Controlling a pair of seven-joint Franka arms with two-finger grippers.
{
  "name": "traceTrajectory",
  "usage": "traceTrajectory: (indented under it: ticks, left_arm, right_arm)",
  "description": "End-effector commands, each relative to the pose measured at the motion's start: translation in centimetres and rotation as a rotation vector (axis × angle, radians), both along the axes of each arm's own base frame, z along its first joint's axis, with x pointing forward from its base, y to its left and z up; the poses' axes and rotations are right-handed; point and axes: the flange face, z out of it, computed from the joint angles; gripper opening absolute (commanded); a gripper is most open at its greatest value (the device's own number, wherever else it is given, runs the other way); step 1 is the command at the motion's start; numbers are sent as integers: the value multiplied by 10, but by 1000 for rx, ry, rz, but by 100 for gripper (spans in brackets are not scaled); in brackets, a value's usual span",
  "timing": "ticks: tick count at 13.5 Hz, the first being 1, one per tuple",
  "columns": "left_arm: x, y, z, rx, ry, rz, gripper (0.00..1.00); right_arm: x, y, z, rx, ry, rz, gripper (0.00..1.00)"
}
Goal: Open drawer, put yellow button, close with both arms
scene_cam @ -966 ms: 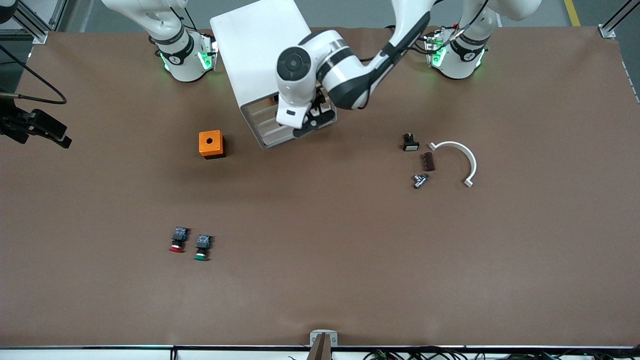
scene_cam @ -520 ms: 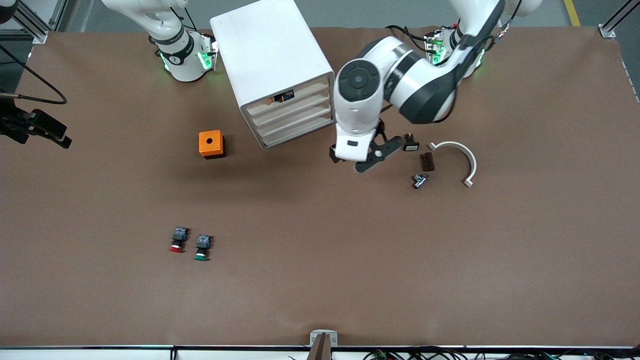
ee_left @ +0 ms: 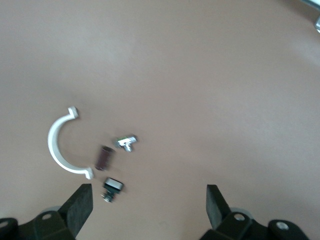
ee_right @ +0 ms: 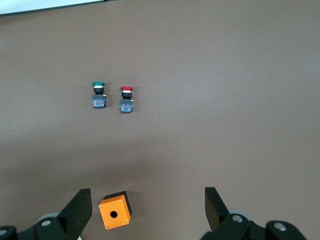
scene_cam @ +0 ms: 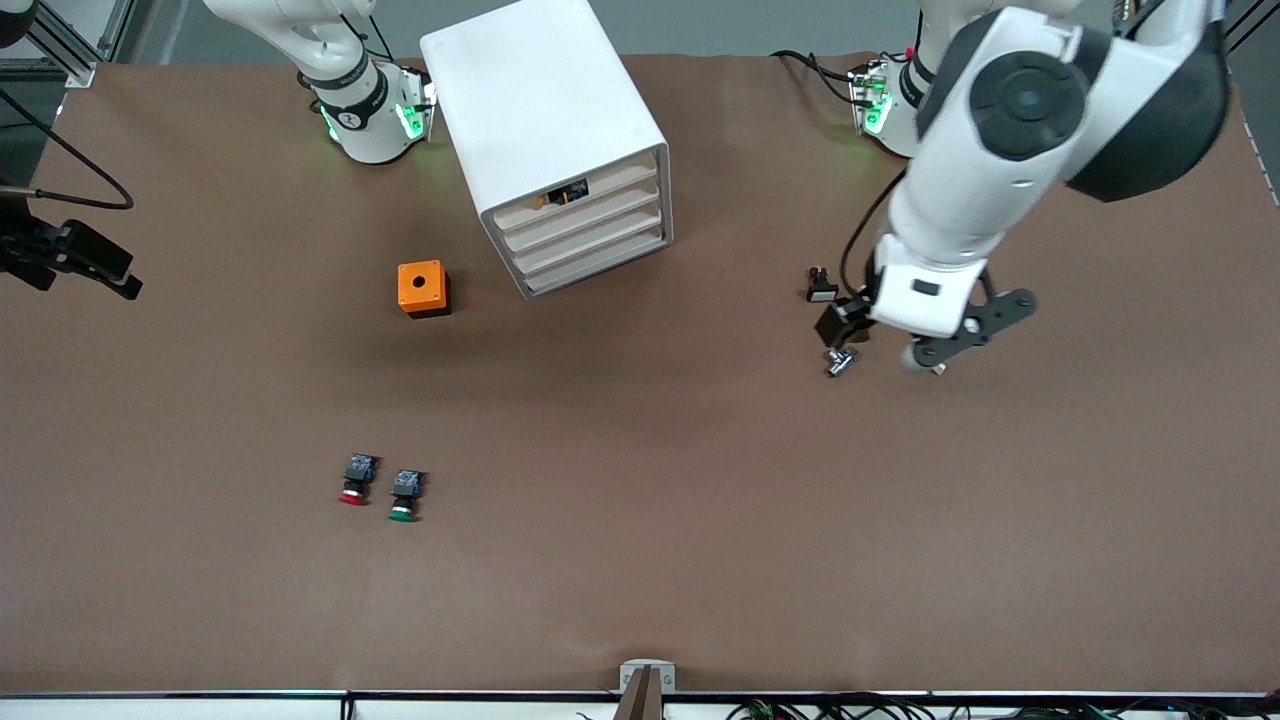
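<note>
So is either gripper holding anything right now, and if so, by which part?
Nothing is held. The left gripper is open over the small parts near the white curved bracket; the right gripper is open above the orange box.

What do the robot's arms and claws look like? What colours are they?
Both arms are big, rounded and white with black bands at the joints. The left arm has a round black cap and a black cable. Green lights glow at each base. The left claw is black; its fingers are dark and wedge-shaped.
</note>
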Motion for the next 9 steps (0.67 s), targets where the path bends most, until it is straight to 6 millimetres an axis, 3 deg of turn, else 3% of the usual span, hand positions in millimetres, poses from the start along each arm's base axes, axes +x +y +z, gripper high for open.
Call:
traceTrajectory:
  ticks: [1,3,4,6,9]
  left_arm:
    - [-6,42,25,33,9,-83,100]
    - [-7,75,44,32,5,-153,100]
    - [-11,84,53,37,8,-188,100]
    - [-18,121,71,48,28,-231,100]
    - [-43,150,91,69,63,-353,100]
  right_arm:
    - [-5,-2,5,1,-11,-1,100]
    - [-5,7,5,2,-6,15,100]
    - [-5,4,4,3,-7,9,100]
    - [-5,2,4,3,-8,5,100]
    - [-5,2,4,3,-10,5,100]
